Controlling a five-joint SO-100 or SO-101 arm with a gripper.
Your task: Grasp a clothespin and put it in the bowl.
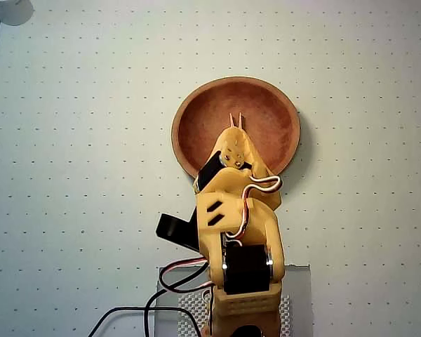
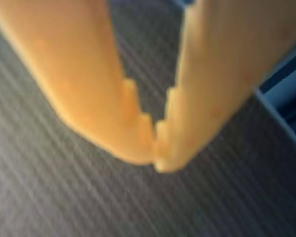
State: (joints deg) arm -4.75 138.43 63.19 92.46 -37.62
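Note:
The reddish-brown bowl (image 1: 196, 119) lies at the table's middle in the overhead view. My orange gripper (image 1: 234, 135) hangs over the bowl's near half, pointing away from the base. Two thin pale slat ends of the clothespin (image 1: 236, 119) show just past the gripper's tip, over the bowl's floor; the rest of it is hidden under the gripper. In the wrist view the gripper (image 2: 156, 159) is shut, its fingertips (image 2: 138, 148) touching, with nothing seen between them. A dark striped surface (image 2: 89, 197) lies blurred behind them.
The pale dotted table (image 1: 70, 175) surrounds the bowl. The arm's base (image 1: 245, 302) stands on a clear plate at the bottom edge, with cables (image 1: 175, 277) to its left. A pale round object (image 1: 7, 10) sits in the top-left corner.

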